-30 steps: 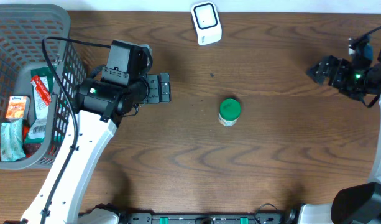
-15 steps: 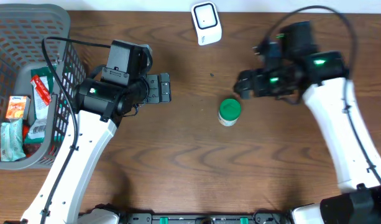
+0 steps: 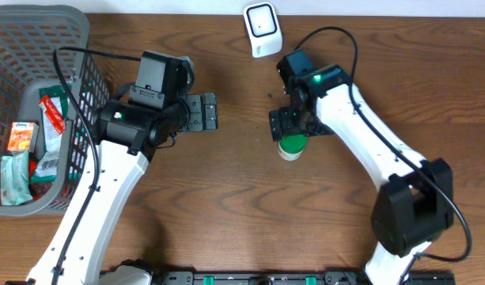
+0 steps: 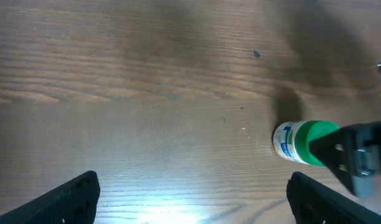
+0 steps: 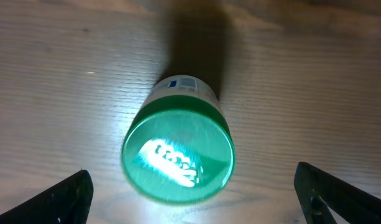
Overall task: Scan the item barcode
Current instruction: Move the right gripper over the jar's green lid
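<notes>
The item is a small white jar with a green lid (image 3: 292, 146), standing upright mid-table. My right gripper (image 3: 289, 125) hangs open just above it and partly covers it from overhead. In the right wrist view the green lid (image 5: 178, 155) lies between and just ahead of the widely spread fingers (image 5: 59, 199), and nothing is gripped. My left gripper (image 3: 208, 112) is open over bare wood to the jar's left. Its camera sees the jar (image 4: 299, 142) ahead to the right, with the right gripper (image 4: 358, 158) over it. A white scanner (image 3: 263, 30) stands at the table's far edge.
A grey plastic basket (image 3: 76, 32) at the far left holds several packets (image 3: 20, 138). Black cables loop from both arms. The tabletop is dark brown wood (image 3: 226, 206).
My right arm has swung in from the table's right edge to just above the green-lidded jar, still open. The left arm and the jar have not moved.
</notes>
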